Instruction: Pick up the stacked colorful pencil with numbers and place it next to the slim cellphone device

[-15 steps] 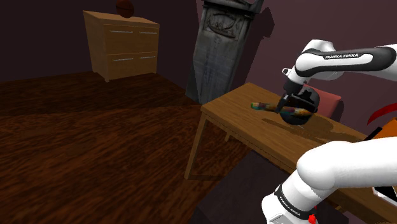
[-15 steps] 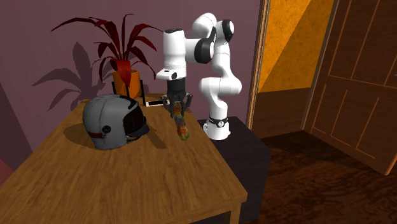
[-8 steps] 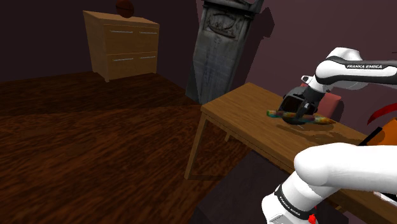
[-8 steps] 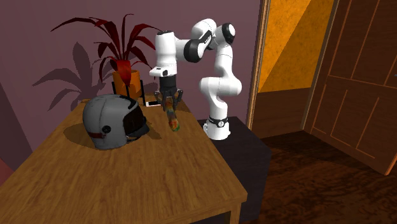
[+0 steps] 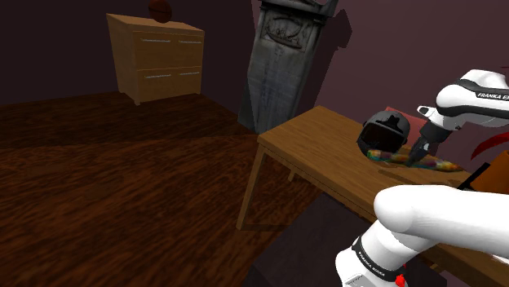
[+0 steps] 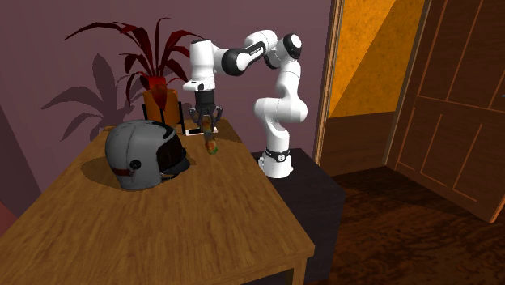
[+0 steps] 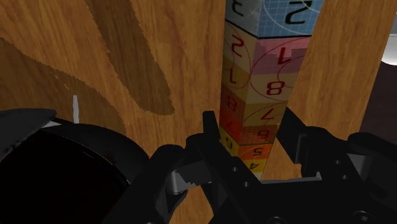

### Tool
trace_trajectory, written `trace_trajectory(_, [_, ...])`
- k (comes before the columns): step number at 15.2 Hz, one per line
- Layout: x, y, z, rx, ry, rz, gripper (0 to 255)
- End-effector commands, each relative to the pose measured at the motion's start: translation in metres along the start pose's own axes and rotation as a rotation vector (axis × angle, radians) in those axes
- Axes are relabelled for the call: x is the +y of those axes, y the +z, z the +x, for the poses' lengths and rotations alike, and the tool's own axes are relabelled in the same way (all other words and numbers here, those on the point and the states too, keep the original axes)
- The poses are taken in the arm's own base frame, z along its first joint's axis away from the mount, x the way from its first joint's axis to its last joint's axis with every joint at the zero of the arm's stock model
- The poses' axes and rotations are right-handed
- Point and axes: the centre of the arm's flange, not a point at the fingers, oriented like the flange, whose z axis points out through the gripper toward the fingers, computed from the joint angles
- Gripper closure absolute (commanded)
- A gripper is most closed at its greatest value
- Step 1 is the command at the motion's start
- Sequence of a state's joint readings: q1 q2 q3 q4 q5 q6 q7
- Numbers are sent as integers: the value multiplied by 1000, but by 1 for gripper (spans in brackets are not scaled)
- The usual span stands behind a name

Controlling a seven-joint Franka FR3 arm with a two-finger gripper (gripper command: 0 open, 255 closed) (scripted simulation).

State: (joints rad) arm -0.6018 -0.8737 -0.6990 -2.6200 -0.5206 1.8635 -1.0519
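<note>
The gripper [image 7: 254,145] has the pencil [image 7: 256,83] firmly pinched: its two black fingers [image 7: 213,137] are closed in on opposite flat faces of that numbered, many-coloured column, open only as wide as the pencil is thick. The hold sits near the middle, around the blocks marked four, five and six, and the rest of the stack runs out well past the fingertips over the wooden surface [image 7: 159,38]. From the shoulder view the pencil [image 5: 390,156] stretches out to either side of the gripper [image 5: 418,155], carried low above the surface, with the dark helmet [image 5: 383,129] just beyond it. Across the room, the gripper [image 6: 209,132] hangs right by the slim white cellphone [image 6: 194,130], the pencil [image 6: 212,146] reaching out from it, the grey helmet [image 6: 146,154] off to one side. I'd call this thing light and rigid, its square sides good for flat pads. Held off-centre, though, a long free end could swing or twist, so this grasp near the middle looks safer.
</note>
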Motion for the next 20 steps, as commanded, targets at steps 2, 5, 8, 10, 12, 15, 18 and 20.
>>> trace_trajectory(2, [7, 0, -40, -1, -1, 0, 255])
trace_trajectory(5, [15, -2, -79, -1, -1, 0, 255])
trace_trajectory(8, [22, -3, -118, -1, -1, 0, 255])
trace_trajectory(10, [27, -3, -144, -1, -1, 0, 255])
trace_trajectory(12, [29, 2, -155, -1, -1, 0, 255])
trace_trajectory(15, [29, 18, -155, -1, -1, 0, 255])
trace_trajectory(18, [29, 33, -156, -1, -1, 0, 255])
trace_trajectory(20, [29, 44, -156, -1, -1, 0, 255])
